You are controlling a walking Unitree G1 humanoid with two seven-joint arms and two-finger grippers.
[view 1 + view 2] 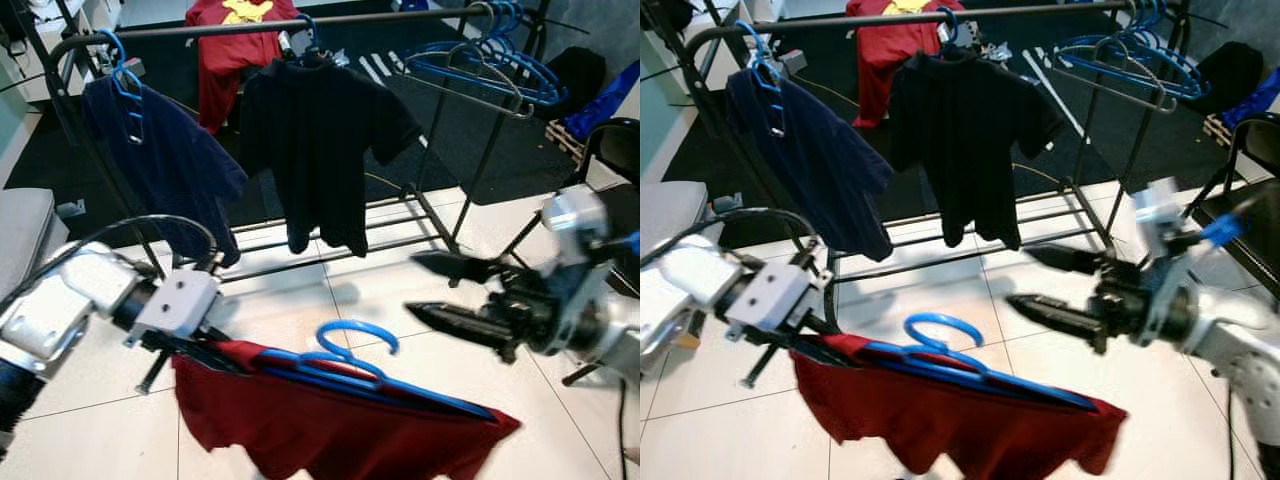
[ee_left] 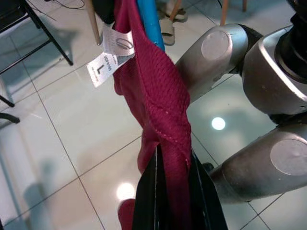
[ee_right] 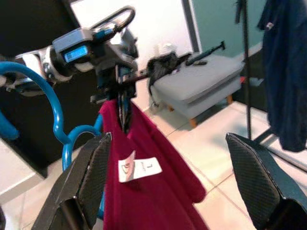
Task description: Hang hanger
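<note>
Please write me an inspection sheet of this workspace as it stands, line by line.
Surface: white tiled floor, dark mat behind the rack.
Job's things: red shirt on a blue hanger, held low before the black clothes rack; navy shirt and black shirt hang on the rail, empty blue hangers at its right end.
Clutter: another red garment behind the rail.
Grippers: left gripper shut on the red shirt's shoulder; right gripper open, near the hanger's hook, not touching.
Cables: black cable looping over the left arm.
Surroundings: grey padded seat at left, black chair at right.
</note>
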